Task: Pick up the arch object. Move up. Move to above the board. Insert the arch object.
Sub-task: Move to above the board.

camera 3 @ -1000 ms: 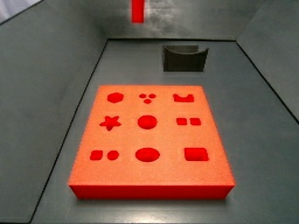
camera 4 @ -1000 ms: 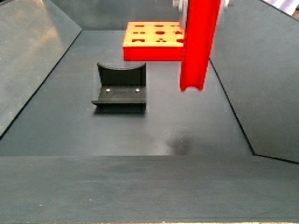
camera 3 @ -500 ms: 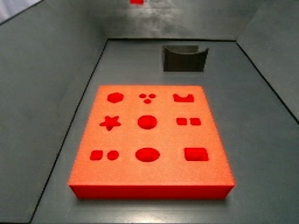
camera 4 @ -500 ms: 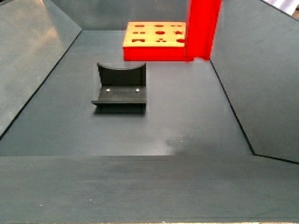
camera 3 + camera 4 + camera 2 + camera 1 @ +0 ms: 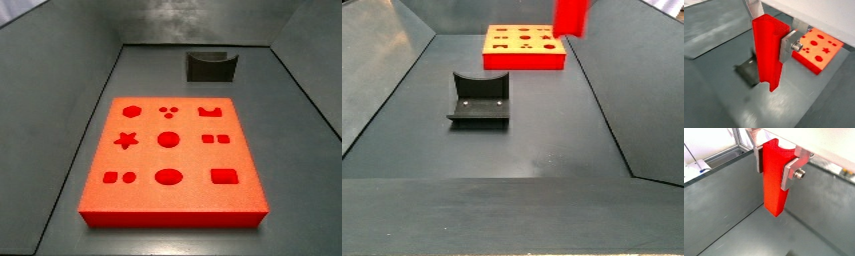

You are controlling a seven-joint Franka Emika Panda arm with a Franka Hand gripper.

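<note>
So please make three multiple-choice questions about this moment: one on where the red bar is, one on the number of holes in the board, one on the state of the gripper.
1. Where is the arch object?
A. Lying on the board
B. Held in the air, clear of the floor
C. Standing in the fixture

2. How many holes does the board have?
A. Six
B. Nine
C. Twelve

3. What is the state of the gripper?
A. Shut on the arch object
B. Open above the board
C. Open, resting on the floor

Key:
1. B: in both wrist views the bar hangs from the fingers with its lower end free; in a side view only that end shows at the top edge, above the floor.
2. B: a side view shows three rows of three.
3. A: both wrist views show a finger plate pressed against the bar's side.
</note>
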